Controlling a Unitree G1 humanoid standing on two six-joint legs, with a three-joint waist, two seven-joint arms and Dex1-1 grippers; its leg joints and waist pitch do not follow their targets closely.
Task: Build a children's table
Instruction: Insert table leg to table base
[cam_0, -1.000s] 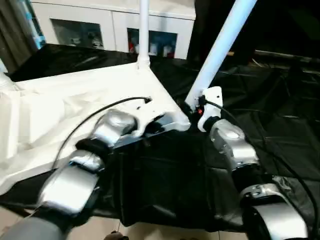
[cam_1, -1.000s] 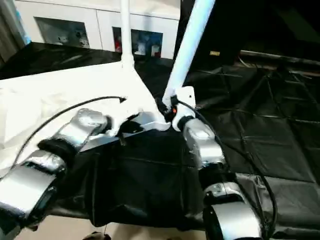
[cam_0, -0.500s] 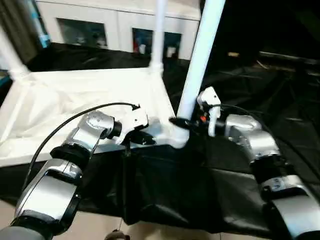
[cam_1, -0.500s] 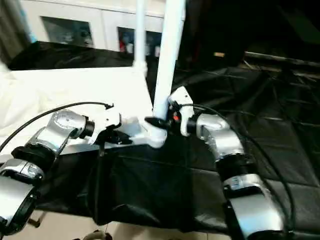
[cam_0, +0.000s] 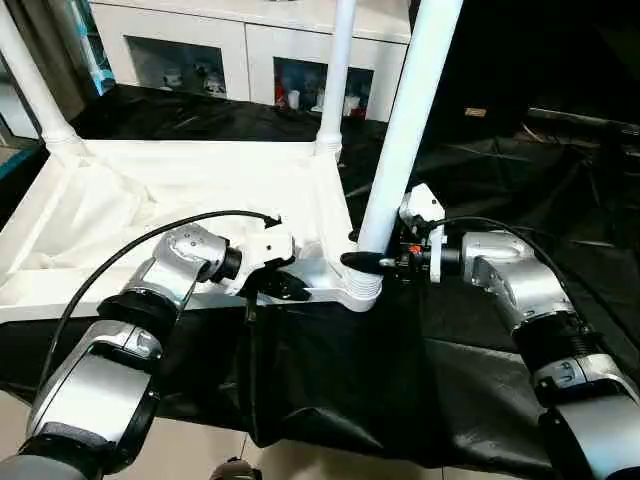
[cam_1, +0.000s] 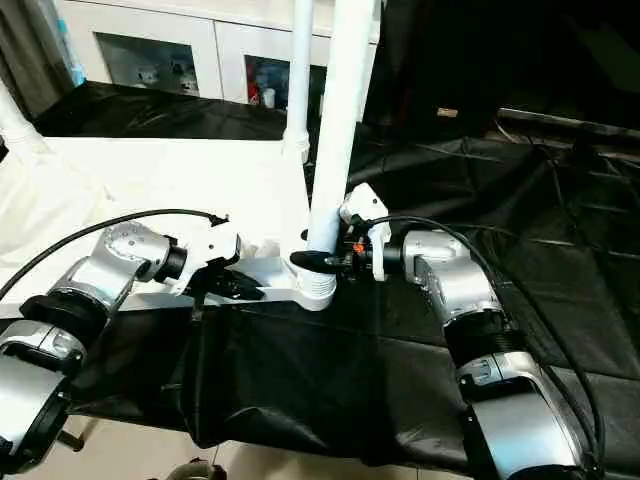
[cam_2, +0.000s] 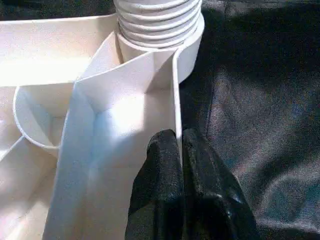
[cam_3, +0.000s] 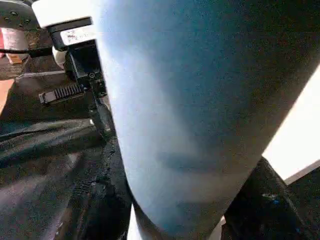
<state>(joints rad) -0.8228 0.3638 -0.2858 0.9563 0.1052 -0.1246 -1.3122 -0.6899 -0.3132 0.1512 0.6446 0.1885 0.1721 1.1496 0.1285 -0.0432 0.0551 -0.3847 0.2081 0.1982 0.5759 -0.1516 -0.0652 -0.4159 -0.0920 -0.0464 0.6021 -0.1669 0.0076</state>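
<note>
- The small white plastic children's table (cam_0: 190, 190) is seen upside down on the black-draped desk (cam_0: 480, 180), ribbed underside up, with white tubular legs standing in its corner sockets.
- The left tool (cam_0: 290, 291) is pressed together on the thin white rim at the table's near edge.
- The right tool (cam_0: 372, 262) is half spread, clasped around the near-right leg (cam_0: 405, 130) just above its ribbed socket (cam_0: 357, 290).

A white cabinet (cam_0: 240, 45) (glass-fronted) stands behind the black-draped work table (cam_0: 520, 180).
</note>
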